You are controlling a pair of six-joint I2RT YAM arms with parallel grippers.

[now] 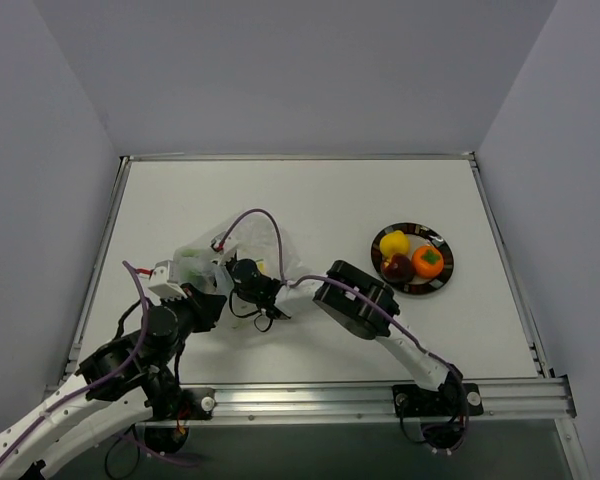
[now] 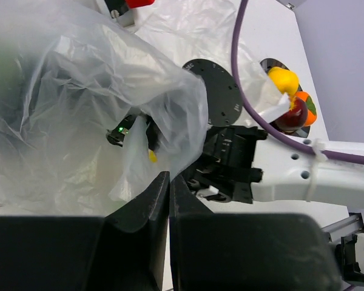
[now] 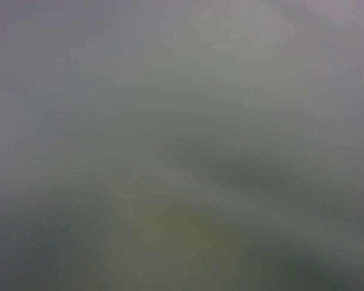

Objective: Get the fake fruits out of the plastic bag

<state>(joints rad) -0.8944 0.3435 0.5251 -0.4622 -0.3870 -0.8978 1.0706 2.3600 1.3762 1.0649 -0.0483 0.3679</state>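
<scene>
Crumpled translucent plastic bag [image 1: 202, 240], left-centre

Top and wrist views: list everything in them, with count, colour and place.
table: one, white, under everything
plastic bag: one, translucent white, left of centre
plate: one, dark, right side
yellow fruit: one, plate's far side
dark red fruit: one, plate's near side
orange fruit: one, plate's right side
left pincer: one, black, shut on the plastic bag
right pincer: one, black, in the plastic bag's mouth, jaws hidden
</scene>
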